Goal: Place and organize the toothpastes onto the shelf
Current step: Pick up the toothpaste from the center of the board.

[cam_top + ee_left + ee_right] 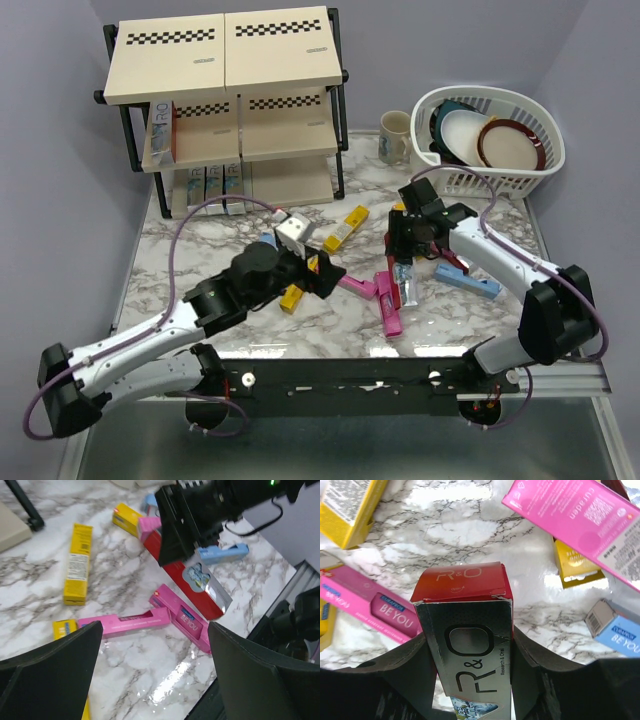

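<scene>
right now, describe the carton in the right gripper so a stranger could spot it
From the dish basket at the far right of the table, come toward the arms to the right gripper. Between its fingers is the R&O carton, red with a silver face, unlike its pink, yellow and blue neighbours.

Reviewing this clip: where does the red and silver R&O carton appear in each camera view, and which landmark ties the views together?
Top external: the red and silver R&O carton lies right of centre, at the tip of the right end effector.
Left wrist: centre right, slanting under that black end effector.
Right wrist: bottom centre, between the fingers.
Shared landmark: the pink BE YOU carton, beside it in all three.
</scene>
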Controlling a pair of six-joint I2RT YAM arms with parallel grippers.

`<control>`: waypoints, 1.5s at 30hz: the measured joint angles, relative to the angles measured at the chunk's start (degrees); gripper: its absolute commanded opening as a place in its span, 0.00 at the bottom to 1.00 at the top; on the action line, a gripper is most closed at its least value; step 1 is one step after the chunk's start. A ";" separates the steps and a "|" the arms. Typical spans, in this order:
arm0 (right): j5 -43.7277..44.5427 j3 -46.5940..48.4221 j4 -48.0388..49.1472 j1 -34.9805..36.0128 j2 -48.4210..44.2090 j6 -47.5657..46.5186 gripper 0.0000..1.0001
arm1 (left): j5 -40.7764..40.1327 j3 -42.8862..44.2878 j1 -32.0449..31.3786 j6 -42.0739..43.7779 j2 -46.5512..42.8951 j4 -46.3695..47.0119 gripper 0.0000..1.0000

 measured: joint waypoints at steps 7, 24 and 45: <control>-0.02 -0.42 -2.58 0.00 -7.02 4.35 0.27 | -13.97 2.64 -15.91 1.75 15.30 7.19 0.99; -0.98 -3.21 -4.92 0.00 -11.45 10.80 0.27 | -49.62 32.54 -37.86 -1.36 48.96 -2.54 0.99; -1.27 -3.26 -5.31 0.00 -11.98 11.82 0.27 | -58.47 48.43 -41.00 -12.94 67.93 -26.86 0.97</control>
